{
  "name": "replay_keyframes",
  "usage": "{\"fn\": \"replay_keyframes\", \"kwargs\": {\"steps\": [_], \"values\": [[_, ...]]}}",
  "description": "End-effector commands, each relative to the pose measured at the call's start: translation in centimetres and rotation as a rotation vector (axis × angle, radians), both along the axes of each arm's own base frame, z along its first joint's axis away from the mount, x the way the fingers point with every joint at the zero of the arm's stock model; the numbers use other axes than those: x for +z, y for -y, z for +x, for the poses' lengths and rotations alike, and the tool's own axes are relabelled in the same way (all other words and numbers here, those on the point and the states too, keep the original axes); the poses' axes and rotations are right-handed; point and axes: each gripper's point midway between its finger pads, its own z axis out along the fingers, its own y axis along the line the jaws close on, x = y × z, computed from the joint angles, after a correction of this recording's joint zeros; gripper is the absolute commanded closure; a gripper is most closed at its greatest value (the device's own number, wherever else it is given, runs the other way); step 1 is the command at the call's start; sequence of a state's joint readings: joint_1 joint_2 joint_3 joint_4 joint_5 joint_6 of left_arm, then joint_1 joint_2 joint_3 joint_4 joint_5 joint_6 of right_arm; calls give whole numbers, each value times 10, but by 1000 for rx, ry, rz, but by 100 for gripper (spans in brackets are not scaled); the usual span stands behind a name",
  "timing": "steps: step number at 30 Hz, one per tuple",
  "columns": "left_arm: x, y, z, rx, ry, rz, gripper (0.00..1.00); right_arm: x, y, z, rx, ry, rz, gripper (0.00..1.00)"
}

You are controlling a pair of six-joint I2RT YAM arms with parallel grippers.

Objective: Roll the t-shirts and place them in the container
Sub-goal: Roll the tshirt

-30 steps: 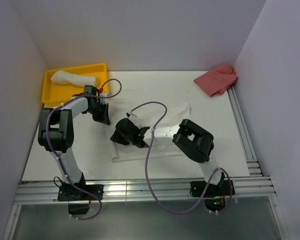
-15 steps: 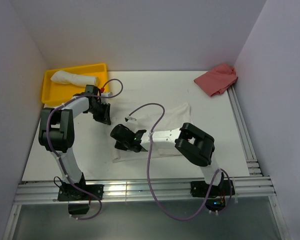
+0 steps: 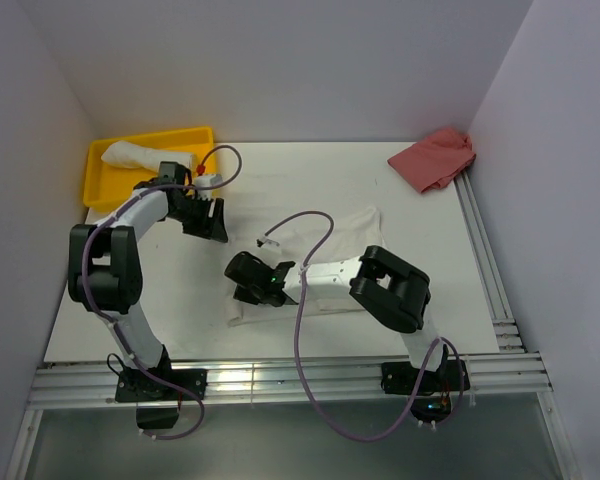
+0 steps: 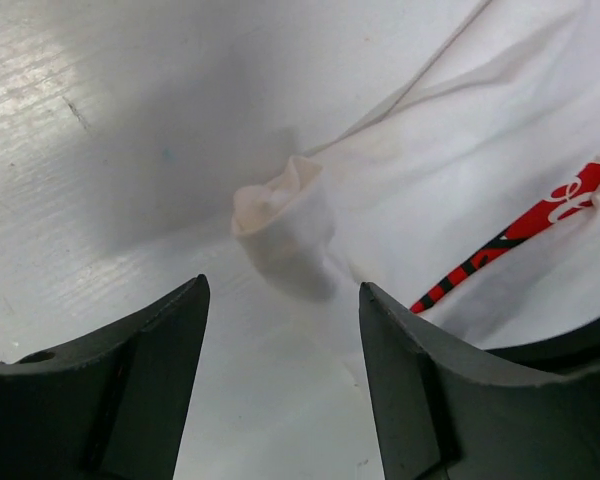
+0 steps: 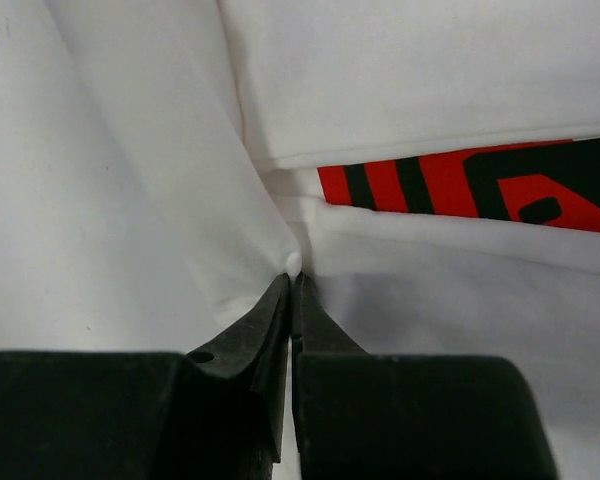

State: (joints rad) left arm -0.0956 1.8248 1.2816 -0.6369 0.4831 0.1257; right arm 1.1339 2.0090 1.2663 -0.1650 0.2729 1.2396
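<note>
Your right gripper (image 5: 292,278) is clamped on a fold of the printed t-shirt (image 5: 430,80), likely to start the roll. Your left gripper (image 4: 283,300) hangs open above its bunched corner (image 4: 280,215).

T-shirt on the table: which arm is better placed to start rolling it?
Likely right: the right end effector is shut on a fold of the t-shirt, while the left end effector hangs open, gripping nothing.

Black-jointed white arms (image 3: 328,271) trail looping purple cables (image 3: 297,335)
</note>
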Motion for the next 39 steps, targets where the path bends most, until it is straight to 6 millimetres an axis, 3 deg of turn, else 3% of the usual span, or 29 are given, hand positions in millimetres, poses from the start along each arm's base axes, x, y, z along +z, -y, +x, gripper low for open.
{"fn": "replay_keyframes", "kwargs": {"steps": [1,7,12,18,22,25,29,33,37,39], "values": [[22,3,-8,-65,31,-86,33,-3,15,-1,-21,-12,-25,96],[3,13,-33,-120,-29,-169,31,-11,18,-1,-20,-26,-33,98],[-14,19,-35,-126,-77,-206,33,-14,18,-1,-21,-29,-27,99],[-26,20,-20,-55,-103,-171,49,-14,19,1,-8,-15,-54,95],[-30,25,-15,-41,-84,-79,71,-11,20,3,5,0,-76,92],[-31,24,-11,-31,-64,4,84,-4,24,3,2,24,-101,80],[-33,25,-13,-37,-49,76,87,25,26,8,-7,85,-128,62],[-32,26,-13,-42,-37,104,86,53,30,13,-20,152,-178,59],[-30,25,-14,-46,-27,126,86,80,18,18,-9,206,-175,59],[-31,25,-13,-46,-27,132,85,79,13,20,3,210,-188,58]]}}
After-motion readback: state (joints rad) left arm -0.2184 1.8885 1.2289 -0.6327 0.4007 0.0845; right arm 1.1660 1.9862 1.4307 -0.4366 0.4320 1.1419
